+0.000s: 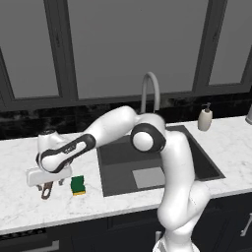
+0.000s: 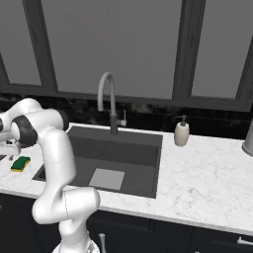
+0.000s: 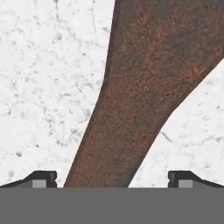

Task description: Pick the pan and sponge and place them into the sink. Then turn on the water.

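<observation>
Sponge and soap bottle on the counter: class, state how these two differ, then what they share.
The sponge is a low, flat green-and-yellow block; the soap bottle is cream, upright, with a pump top. The sponge lies left of the sink, the soap bottle at its back right corner. Both rest on the white marble counter.

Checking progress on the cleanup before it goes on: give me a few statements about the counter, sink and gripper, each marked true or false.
1. The sponge lies in the sink. False: it lies on the counter, left of the sink.
2. The gripper is open, a finger on each side of the pan handle. True.
3. Water runs from the faucet. False: no stream shows.
4. A soap bottle stands on the counter right of the sink. True.
5. The pan already sits in the sink. False: the pan is on the counter, under the gripper.
</observation>
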Robot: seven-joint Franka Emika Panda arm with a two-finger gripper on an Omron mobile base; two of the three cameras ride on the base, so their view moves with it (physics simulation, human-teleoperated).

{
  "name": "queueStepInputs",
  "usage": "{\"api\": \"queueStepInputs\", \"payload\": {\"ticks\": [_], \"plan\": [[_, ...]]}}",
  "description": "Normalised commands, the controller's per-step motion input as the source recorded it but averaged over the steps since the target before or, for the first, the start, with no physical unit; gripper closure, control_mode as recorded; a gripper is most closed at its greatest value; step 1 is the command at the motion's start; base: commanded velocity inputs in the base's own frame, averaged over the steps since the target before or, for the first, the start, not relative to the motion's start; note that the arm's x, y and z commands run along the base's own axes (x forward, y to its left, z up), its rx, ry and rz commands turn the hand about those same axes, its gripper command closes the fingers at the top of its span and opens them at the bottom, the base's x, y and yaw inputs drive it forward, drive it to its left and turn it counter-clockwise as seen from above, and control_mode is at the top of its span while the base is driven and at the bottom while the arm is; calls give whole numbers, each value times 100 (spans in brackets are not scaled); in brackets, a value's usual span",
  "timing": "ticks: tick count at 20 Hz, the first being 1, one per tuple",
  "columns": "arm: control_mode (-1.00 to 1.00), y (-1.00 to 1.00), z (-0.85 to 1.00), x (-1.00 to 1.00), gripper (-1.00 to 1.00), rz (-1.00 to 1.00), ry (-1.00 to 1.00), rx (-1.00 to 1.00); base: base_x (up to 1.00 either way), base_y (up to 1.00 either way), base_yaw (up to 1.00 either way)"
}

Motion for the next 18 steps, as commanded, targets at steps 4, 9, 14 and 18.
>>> {"api": "queueStepInputs", "payload": {"ticks": [4,9,14,18], "plan": [[-100,37,-9,6,-100,0,3,-1,0,0,0],[-100,13,-13,13,100,0,4,0,0,0,0],[-100,0,-10,12,100,0,7,0,0,0,0],[-100,0,-13,3,100,0,0,0,0,0,0]]}}
